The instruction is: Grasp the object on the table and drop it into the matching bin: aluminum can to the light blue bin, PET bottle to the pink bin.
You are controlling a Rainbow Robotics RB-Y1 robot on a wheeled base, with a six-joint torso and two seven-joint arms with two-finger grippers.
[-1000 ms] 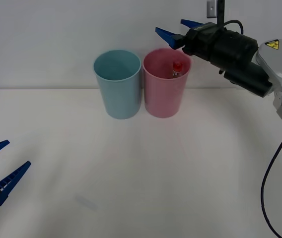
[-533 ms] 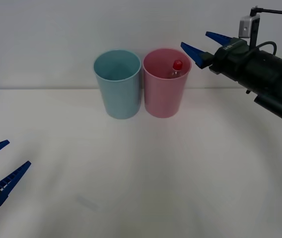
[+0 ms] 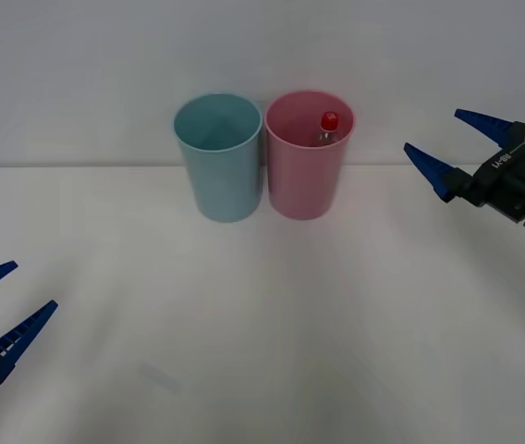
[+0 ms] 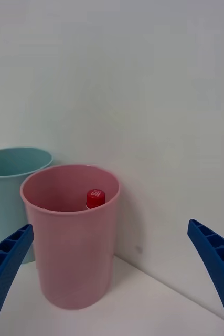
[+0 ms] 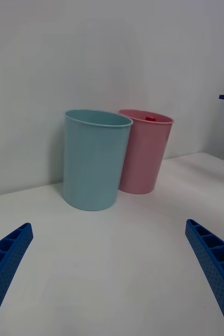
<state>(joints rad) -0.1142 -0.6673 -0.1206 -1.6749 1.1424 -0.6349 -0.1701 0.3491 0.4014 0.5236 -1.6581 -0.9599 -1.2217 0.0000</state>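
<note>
Since the earlier frames the right gripper (image 3: 455, 143) has pulled back right from the pink bin (image 3: 306, 176), jaws released, its drop apparently done. Front view: the PET bottle (image 3: 328, 129) stands inside that bin on the desk (image 3: 262, 324); the left gripper (image 3: 4, 305) waits near-left, jaws released. Right wrist view: the red cap sits below the rim. Left wrist view: the light blue bin (image 5: 95, 157) touches the pink one.

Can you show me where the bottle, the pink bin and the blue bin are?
bottle (image 3: 330, 121): front view, on its red cap, inside the pink bin.
pink bin (image 3: 305, 180): front view, on its outer wall.
blue bin (image 3: 228, 185): front view, on its outer wall.
</note>
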